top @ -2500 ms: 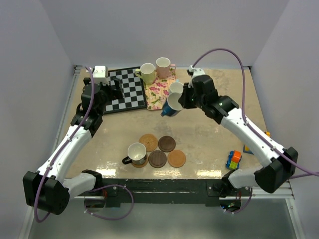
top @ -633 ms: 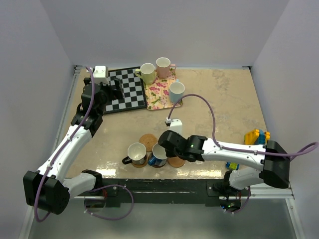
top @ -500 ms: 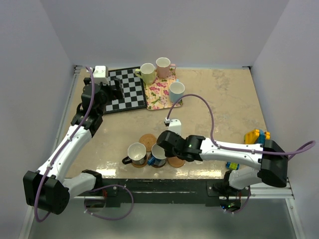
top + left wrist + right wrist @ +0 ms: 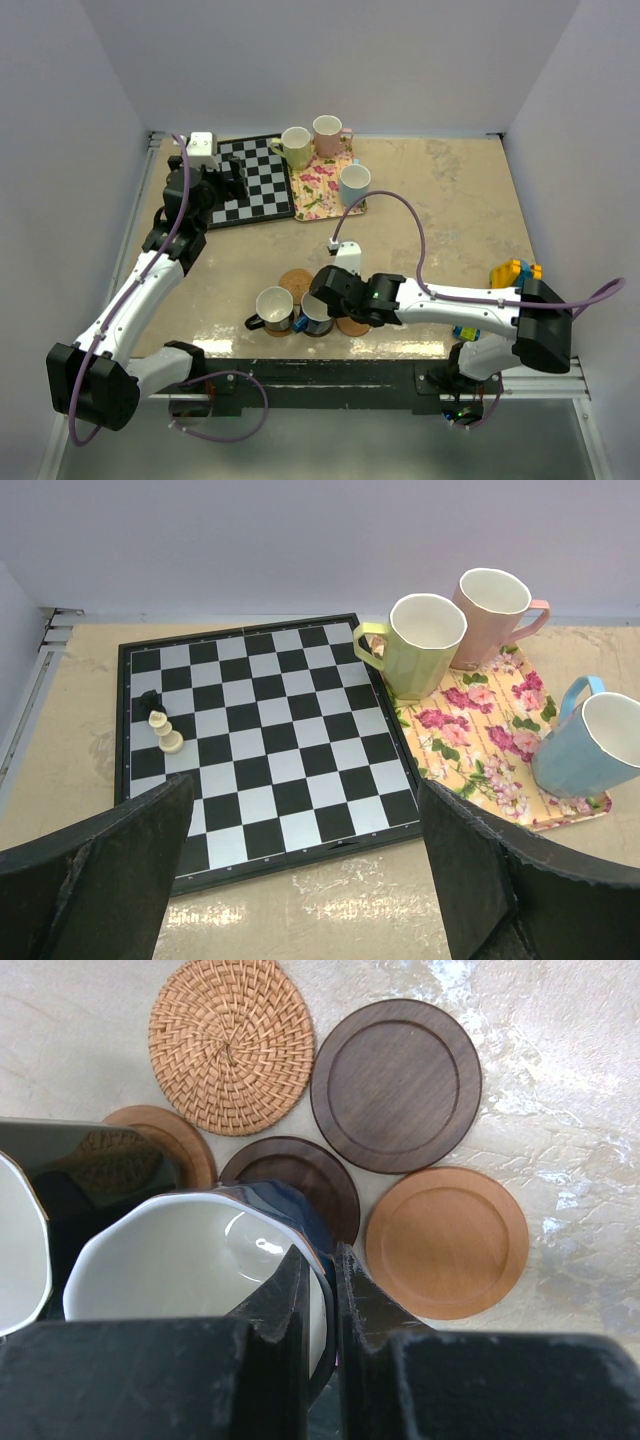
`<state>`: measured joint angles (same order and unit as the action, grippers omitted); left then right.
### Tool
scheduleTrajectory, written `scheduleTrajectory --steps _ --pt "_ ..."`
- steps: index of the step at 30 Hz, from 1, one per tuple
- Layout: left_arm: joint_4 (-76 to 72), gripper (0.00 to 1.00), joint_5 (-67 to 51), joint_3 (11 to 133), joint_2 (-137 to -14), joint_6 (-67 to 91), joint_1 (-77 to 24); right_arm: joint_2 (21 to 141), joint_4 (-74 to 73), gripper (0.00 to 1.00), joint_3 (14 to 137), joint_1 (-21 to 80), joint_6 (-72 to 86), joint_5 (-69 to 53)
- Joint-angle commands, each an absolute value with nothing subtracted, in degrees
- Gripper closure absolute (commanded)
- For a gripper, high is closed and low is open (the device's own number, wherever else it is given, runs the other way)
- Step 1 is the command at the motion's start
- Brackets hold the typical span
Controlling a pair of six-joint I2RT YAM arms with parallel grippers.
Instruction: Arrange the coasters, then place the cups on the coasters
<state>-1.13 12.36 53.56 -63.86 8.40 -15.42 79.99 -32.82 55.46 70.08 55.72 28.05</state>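
Item: dark blue cup point(image 4: 190, 1255), rim pinched by closed right claw point(image 4: 318, 1260), apparently for seating on nearer dark brown coaster point(image 4: 300, 1175); left claw point(image 4: 305, 810) open, empty, above chessboard point(image 4: 270, 730).

Marbled beige table point(image 4: 450, 200) with a chessboard point(image 4: 250, 180), floral tray point(image 4: 318, 190), five clustered round coasters point(image 4: 395, 1085) and coloured toy blocks point(image 4: 513, 272).

The top view looks down from high behind the near edge onto the whole surface point(image 4: 450, 200). The left wrist view faces the far chessboard point(image 4: 262, 740) and tray point(image 4: 475, 735) at moderate range. The right wrist view looks straight down, close, at the coasters point(image 4: 395, 1085). The top view shows both patches.
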Motion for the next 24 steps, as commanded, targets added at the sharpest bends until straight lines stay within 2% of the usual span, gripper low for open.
scheduleTrajectory --steps 1,24 --pt "-2.8 0.02 11.9 54.1 -63.8 9.4 -15.6 80.6 -30.6 1.0 59.2 70.8 58.6 31.3" --pt "-2.8 0.02 11.8 54.1 -63.7 9.5 -15.6 81.1 -29.3 1.0 57.3 71.2 57.7 33.2"
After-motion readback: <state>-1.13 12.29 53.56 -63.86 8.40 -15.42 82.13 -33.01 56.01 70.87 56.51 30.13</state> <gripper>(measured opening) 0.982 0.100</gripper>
